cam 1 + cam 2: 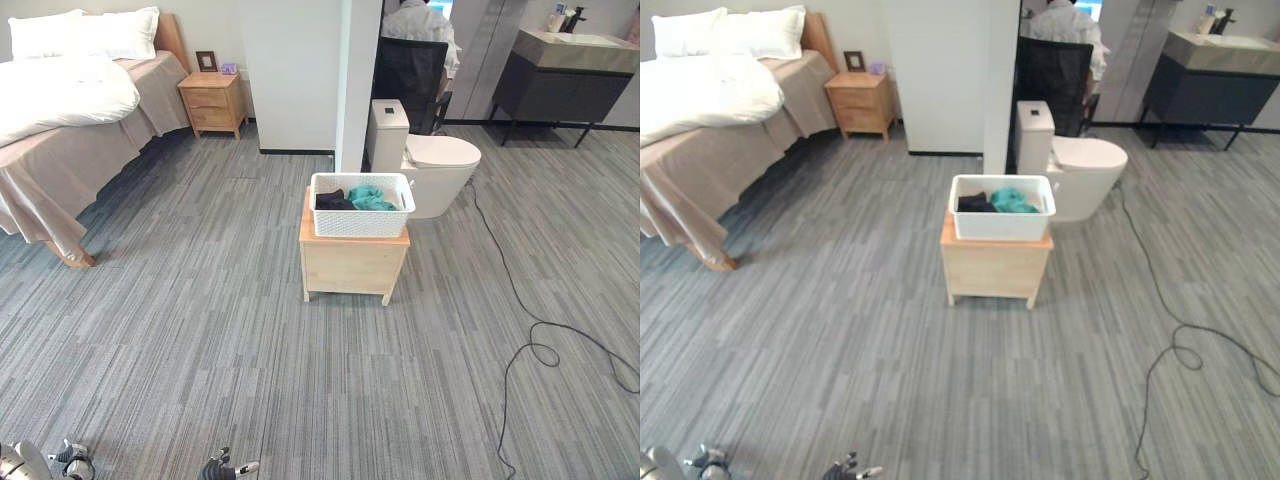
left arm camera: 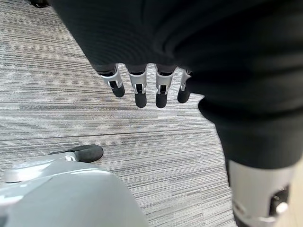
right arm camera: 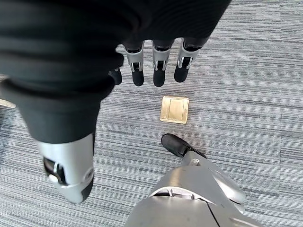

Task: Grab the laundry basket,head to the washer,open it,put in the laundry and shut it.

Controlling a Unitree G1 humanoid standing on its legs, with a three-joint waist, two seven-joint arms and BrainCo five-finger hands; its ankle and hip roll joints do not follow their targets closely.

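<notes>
Left hand (image 2: 151, 85) hangs over the grey striped carpet (image 1: 200, 350) with its fingers straight and relaxed, holding nothing. Same deal with the right hand (image 3: 156, 66): fingers loose and pointing down at the floor, nothing in it, and a small brass floor plate (image 3: 174, 109) sits in the carpet just past the fingertips.

Laundry basket (image 1: 362, 204) is a white perforated one, well ahead of the robot, sitting on top of a small light-wood desk (image 1: 353, 265) and taking up most of its top, right out to the front edge. Inside there's a dark garment (image 1: 333, 200) toward the basket's left side and teal clothes (image 1: 372, 197) on its right, touching each other.

Just behind the desk stands a white toilet (image 1: 430, 165) next to a white partition wall (image 1: 300, 70). Off to the far left is a bed (image 1: 70, 110) with a white duvet and pillows, plus a wooden nightstand (image 1: 212, 102) beside it. A dark vanity with a sink (image 1: 570, 70) is in the far right corner.
</notes>
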